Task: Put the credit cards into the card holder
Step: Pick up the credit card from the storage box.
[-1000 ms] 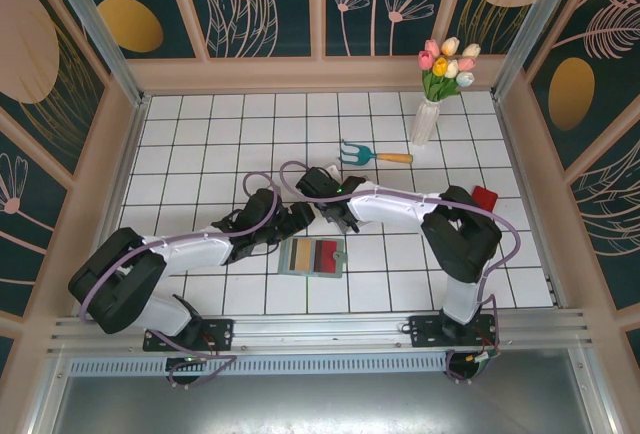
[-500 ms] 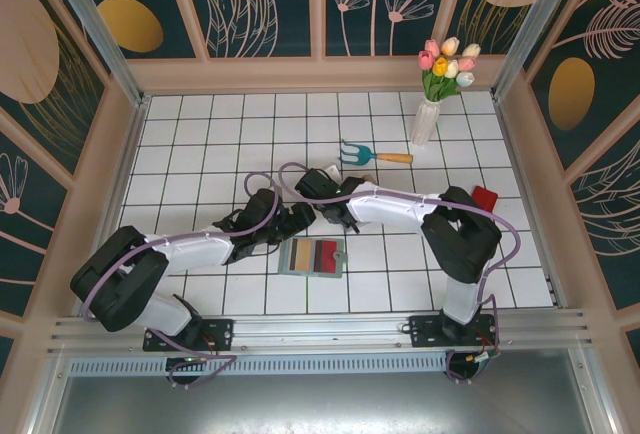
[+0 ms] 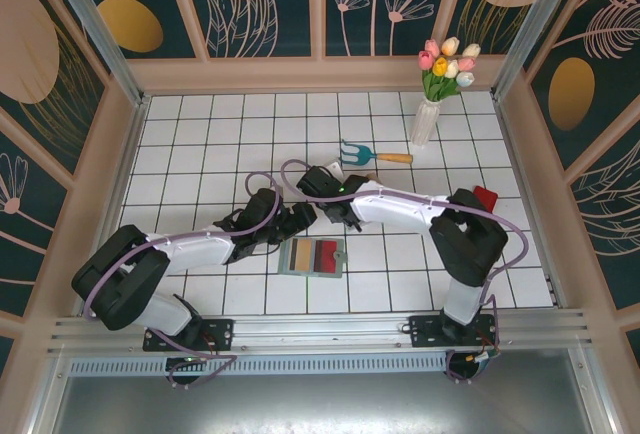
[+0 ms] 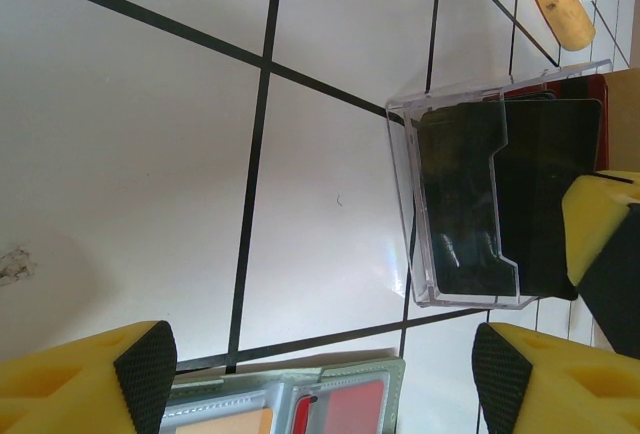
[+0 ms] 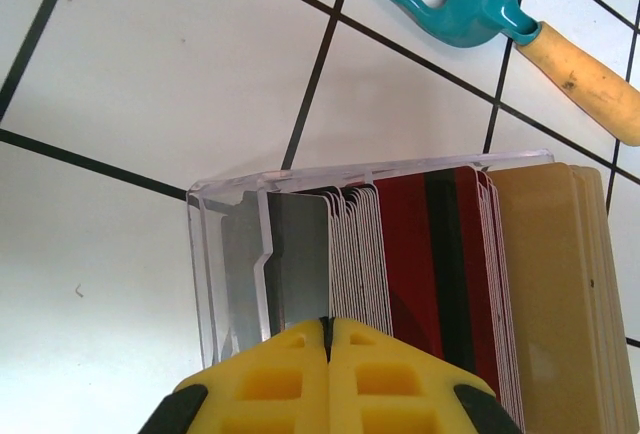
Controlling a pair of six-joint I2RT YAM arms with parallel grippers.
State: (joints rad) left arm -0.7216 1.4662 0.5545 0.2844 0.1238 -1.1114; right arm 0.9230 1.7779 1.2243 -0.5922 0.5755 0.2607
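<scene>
You've a few cards (image 3: 318, 253) in the holder (image 3: 340, 260); many more sit in the clear stand (image 5: 215, 254). Right claw (image 5: 327, 332) is closed atop them (pinching one? unclear); left claw (image 4: 322, 354) hangs open nearby.

Room is tight at the clear stand (image 4: 455, 204); bare tile (image 4: 150, 154) is left open beside it.
Between the spread jaws of the left gripper (image 4: 320, 369), tile is left free ahead and leftward. Ahead-right, passage is blocked by the stand and the right gripper (image 5: 328, 354), closed over the packed credit cards (image 5: 420, 254); a hand fork (image 5: 470, 4) is seen beyond.
</scene>
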